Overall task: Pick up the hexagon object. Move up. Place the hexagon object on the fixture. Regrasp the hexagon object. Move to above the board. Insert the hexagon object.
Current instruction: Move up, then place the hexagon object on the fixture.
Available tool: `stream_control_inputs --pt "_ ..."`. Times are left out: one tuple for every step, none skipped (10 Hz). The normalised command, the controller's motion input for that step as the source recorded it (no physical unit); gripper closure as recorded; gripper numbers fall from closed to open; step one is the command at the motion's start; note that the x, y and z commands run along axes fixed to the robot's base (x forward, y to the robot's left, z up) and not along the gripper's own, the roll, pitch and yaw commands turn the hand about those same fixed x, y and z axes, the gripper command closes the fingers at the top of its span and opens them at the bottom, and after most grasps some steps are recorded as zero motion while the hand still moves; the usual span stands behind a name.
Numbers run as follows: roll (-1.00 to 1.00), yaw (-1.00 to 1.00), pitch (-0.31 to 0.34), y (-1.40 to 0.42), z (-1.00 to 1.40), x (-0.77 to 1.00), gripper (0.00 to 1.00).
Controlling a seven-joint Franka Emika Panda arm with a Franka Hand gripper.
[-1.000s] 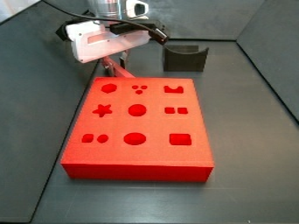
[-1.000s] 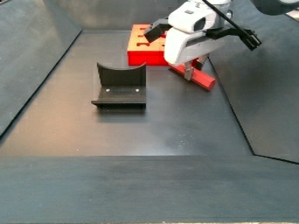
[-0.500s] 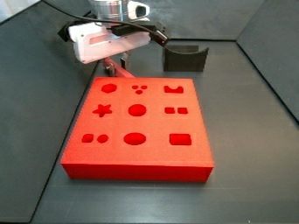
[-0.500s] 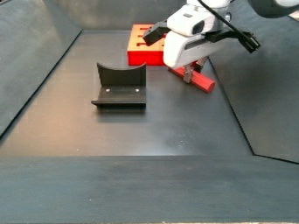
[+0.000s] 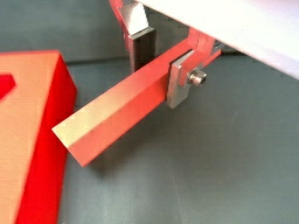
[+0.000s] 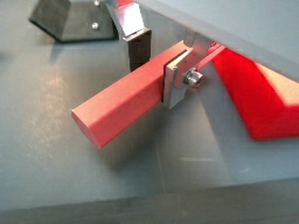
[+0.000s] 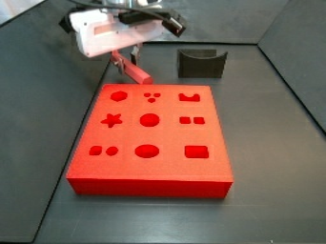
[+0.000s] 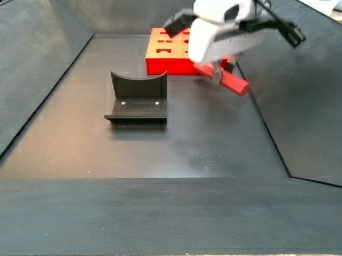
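Note:
My gripper point(image 5: 160, 66) is shut on the hexagon object point(image 5: 117, 114), a salmon-red faceted rod that sticks out sideways from between the silver fingers point(image 6: 176, 80). In both side views the gripper point(image 7: 124, 55) point(image 8: 221, 64) hangs above the floor beside one end of the red board point(image 7: 151, 133) point(image 8: 164, 50), with the rod point(image 7: 132, 70) point(image 8: 231, 81) tilted and clear of the floor. The board's edge shows in both wrist views point(image 5: 30, 114) point(image 6: 263, 96). The dark fixture point(image 7: 200, 63) point(image 8: 136, 97) point(image 6: 73, 17) stands apart and holds nothing.
Dark enclosure walls point(image 7: 293, 67) point(image 8: 54, 60) close in the grey floor. The board has several shaped cut-outs, such as a star point(image 7: 111, 121) and circles. The robot's white wrist body point(image 7: 105, 29) sits above the gripper.
The gripper has risen with the hexagon object; the rod now hangs higher above the floor than before. Board and fixture have not moved.

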Motion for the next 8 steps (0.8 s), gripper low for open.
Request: stream_control_inputs --pt "-0.01 0.04 0.059 -0.02 0.33 -0.01 1.00" --pt "0.00 0.00 0.000 0.00 1.00 0.00 1.00" --pt "0.00 0.00 -0.004 0.00 1.00 0.00 1.00" --pt "-0.01 0.00 0.006 0.00 1.00 -0.01 1.00" --pt "-0.01 0.00 0.017 0.00 1.00 -0.01 1.00" --pt "-0.01 0.00 0.030 0.00 1.00 -0.01 1.00" --pt "-0.02 0.01 0.035 0.00 1.00 -0.02 1.00" --pt "-0.02 0.01 0.040 -0.01 1.00 -0.02 1.00"
